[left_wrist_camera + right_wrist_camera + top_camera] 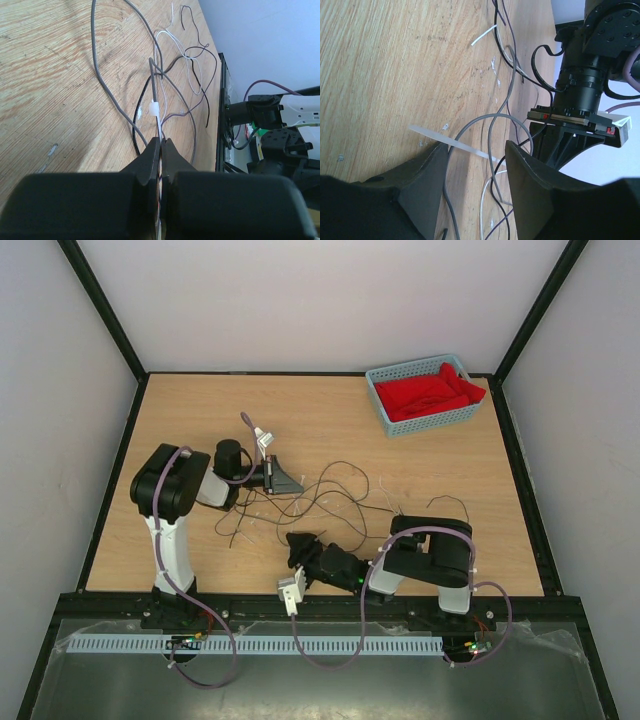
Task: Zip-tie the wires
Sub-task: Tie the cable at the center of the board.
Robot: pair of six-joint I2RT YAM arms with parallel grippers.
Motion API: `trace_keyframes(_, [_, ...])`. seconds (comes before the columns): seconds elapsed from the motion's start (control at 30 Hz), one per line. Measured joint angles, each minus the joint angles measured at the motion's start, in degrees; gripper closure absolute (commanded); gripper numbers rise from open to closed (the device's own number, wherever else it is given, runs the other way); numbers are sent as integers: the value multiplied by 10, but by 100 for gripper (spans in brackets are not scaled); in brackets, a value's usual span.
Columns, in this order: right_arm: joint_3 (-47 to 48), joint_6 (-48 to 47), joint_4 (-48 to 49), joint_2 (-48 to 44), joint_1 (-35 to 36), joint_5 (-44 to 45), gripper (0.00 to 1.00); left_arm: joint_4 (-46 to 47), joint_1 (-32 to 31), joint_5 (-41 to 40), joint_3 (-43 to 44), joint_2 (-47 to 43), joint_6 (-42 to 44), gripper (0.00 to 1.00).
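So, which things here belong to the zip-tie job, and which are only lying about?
For the job:
- the wires, tangled in the middle of the table
- the zip tie, its strap pinched in the shut left tool
- the open right tool

Lying about:
- the blue basket in the far right corner
- the red cloth inside it

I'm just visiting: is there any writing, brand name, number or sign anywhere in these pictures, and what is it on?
None can be read.
The blue basket, the wooden table, the left arm and the right arm carry no visible print.
The plate with red marks on the left arm's wrist is too blurred to show any letters.
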Motion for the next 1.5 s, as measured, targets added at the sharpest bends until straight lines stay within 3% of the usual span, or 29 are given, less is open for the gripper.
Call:
trace_keyframes(0.57, [-7, -4, 37, 22, 7, 10, 48, 0, 0, 1, 0, 2, -4, 100])
trace_keyframes(1.5, [-14, 30, 47, 39, 15, 10, 86, 0, -3, 3, 0, 9, -8, 100])
